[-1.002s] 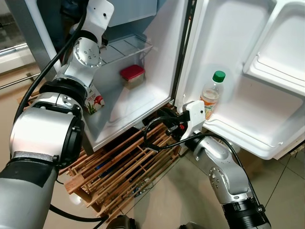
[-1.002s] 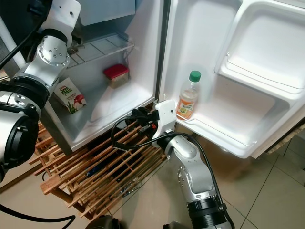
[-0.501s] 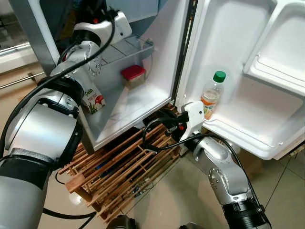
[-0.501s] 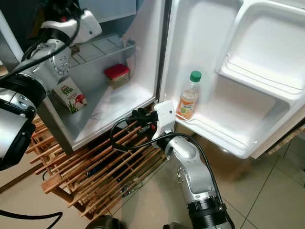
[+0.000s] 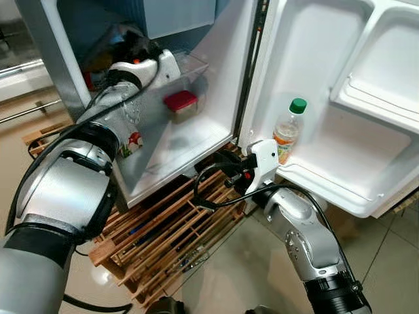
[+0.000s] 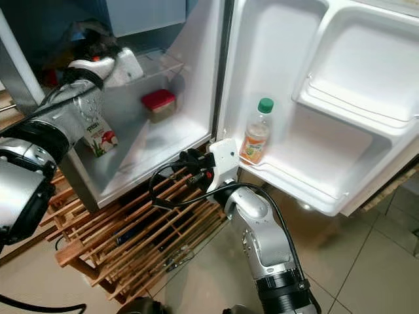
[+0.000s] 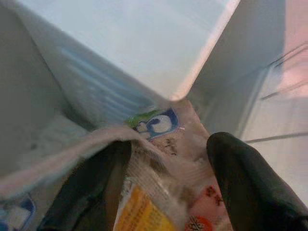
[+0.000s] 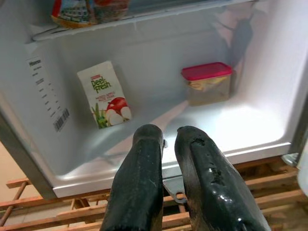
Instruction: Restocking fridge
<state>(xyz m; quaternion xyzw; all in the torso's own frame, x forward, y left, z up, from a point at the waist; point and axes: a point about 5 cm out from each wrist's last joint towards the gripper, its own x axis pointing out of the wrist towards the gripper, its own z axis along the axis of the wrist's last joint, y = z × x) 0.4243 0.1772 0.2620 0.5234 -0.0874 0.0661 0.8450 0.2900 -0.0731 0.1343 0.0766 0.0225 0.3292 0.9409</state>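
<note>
Slats of a wooden rack lie nearest, under the open fridge. Right gripper hangs idle just above them at about six o'clock of the fridge mouth, fingers together on nothing, seemingly parked low to stay out of the loading arm's way. Past it, on the fridge floor, a juice carton stands at ten o'clock against the side wall and a red-lidded container at two o'clock near the back. At three o'clock, the door shelf keeps a green-capped bottle upright behind its rail. Farthest in, at eleven o'clock, the left gripper is on the wire shelf, fingers clamped on a crinkly snack packet, tucked under the freezer box, probably to set it deep.
</note>
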